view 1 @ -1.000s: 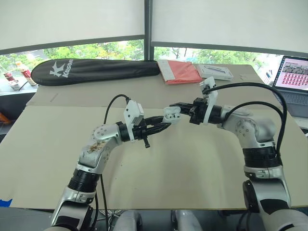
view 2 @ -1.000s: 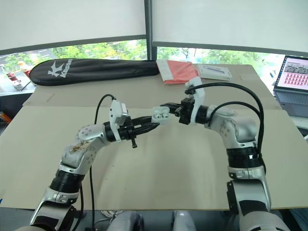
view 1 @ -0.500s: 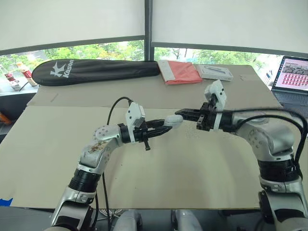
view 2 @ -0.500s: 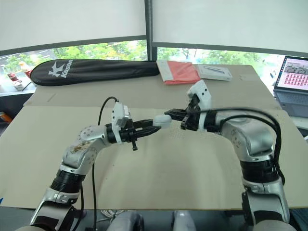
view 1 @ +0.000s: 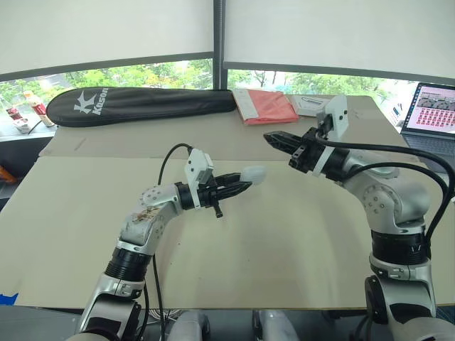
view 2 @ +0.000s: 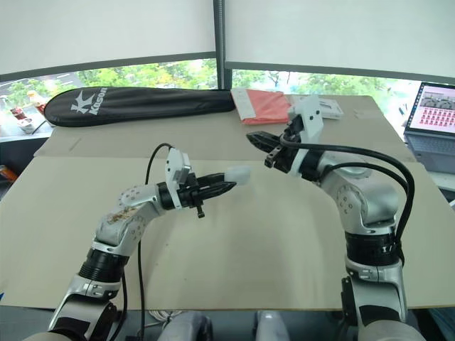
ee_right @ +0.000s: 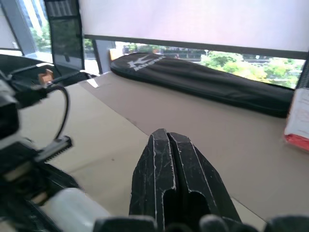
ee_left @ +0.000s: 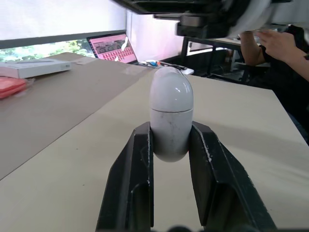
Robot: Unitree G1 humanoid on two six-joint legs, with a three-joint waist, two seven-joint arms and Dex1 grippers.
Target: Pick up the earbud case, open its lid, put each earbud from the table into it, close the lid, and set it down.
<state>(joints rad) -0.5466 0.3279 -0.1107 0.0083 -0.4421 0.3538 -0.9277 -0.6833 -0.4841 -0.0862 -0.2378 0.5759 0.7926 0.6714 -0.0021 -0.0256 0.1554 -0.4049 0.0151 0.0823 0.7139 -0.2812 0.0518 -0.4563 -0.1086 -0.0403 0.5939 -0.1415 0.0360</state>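
Above the tan table, the robot's left gripper clamps the white earbud case by its lower half, with the lid shut and the case held clear of the surface. The case's long axis runs on along the fingers, its rounded lid end pointing away from the wrist toward the robot's right. Reaching back to the lid end looks like the right arm's job, since that end juts free of the left fingers, and that return is what the coming move turns on. Higher and to the right, the right gripper hangs apart from the case, its two fingers pressed together on nothing. Half a second ago its tips were at the lid end, and a second ago the lid stood open between the two grippers. Since then the lid has closed and the right arm has lifted back. Along the far edge lie a black racket bag, a red pouch, a white box and an open laptop.
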